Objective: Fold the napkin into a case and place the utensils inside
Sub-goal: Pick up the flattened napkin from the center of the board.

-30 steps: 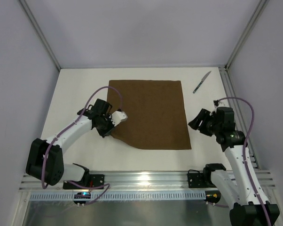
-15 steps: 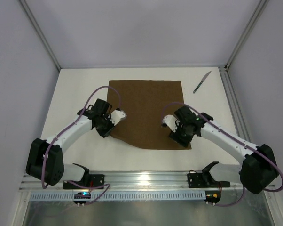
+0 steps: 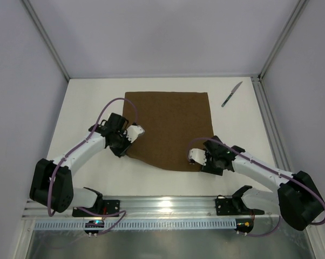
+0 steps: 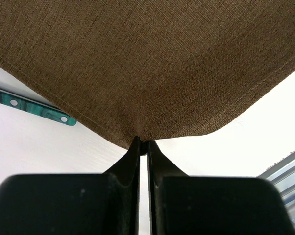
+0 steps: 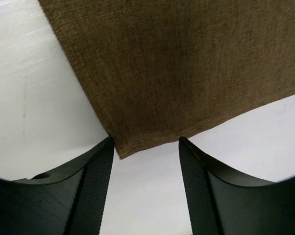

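The napkin (image 3: 170, 127) lies spread on the table (image 3: 87, 102), except its near-left corner, which the left gripper (image 4: 142, 144) pinches tight and holds a little raised. The right gripper (image 5: 145, 142) stands released, jaws wide, straddling the near-right corner. A teal handle (image 4: 32, 105), probably the fork's, lies beside the cloth. The knife (image 3: 232, 94) lies well apart, far right.

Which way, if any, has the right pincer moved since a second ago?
Yes. In the top view the right pincer moved left and toward the near edge, from off to the right of the napkin to its near right corner, farther from the knife.
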`<action>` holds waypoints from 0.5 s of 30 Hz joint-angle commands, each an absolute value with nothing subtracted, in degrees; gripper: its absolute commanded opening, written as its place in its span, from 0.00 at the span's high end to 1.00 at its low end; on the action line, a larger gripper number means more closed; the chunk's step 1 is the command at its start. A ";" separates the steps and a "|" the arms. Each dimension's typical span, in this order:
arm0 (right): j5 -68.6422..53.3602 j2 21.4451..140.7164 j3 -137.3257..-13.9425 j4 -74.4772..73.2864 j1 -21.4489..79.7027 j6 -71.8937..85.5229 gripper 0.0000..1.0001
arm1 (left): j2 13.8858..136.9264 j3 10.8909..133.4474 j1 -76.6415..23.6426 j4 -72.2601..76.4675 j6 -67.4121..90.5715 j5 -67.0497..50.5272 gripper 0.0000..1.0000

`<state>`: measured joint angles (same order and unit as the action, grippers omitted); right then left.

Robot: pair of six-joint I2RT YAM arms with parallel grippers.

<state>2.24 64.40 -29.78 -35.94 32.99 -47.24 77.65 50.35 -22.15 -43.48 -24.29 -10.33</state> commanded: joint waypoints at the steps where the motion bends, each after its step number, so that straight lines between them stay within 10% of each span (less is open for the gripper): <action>1: 3.16 67.67 -30.06 -30.06 33.22 -49.22 0.43 | 77.08 52.47 -22.24 -43.24 -23.64 -11.16 1.00; 12: 1.67 68.48 -30.85 -35.14 33.66 -49.22 0.95 | 75.94 54.05 -21.89 -46.66 -22.94 -10.02 1.00; 15: 1.41 66.02 -33.57 -39.01 34.28 -48.17 0.96 | 74.89 54.67 -21.01 -48.16 -22.41 -10.72 1.00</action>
